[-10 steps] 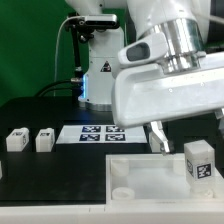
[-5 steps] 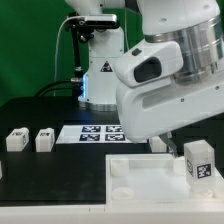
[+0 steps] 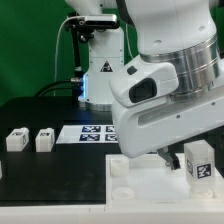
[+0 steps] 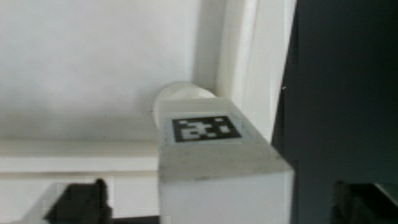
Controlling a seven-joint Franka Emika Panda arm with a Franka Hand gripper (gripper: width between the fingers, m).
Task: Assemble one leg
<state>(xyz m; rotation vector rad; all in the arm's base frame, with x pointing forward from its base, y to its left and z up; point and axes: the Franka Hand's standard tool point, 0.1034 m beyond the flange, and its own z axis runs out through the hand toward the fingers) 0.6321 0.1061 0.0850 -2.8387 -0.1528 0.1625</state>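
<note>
One leg point(image 3: 198, 161), a small white block with a black-and-white tag, stands upright in the near right corner of the large flat white square piece point(image 3: 140, 188). In the wrist view the leg point(image 4: 214, 150) fills the middle, tag facing the camera. My gripper point(image 4: 222, 205) is open and straddles it: one dark finger point(image 4: 80, 200) on each side, with a gap to the block. In the exterior view the hand's white body hides most of the fingers, just left of that leg. Two more legs point(image 3: 16, 140) point(image 3: 44, 140) lie on the black table at the exterior view's left.
The marker board point(image 3: 92, 132) lies flat behind the white square piece. A round corner socket point(image 3: 120, 170) shows at that piece's left end. The robot base point(image 3: 100, 80) and cables stand at the back against the green backdrop.
The hand has come down over the white square piece. It now covers more of the marker board. The legs have not moved.
</note>
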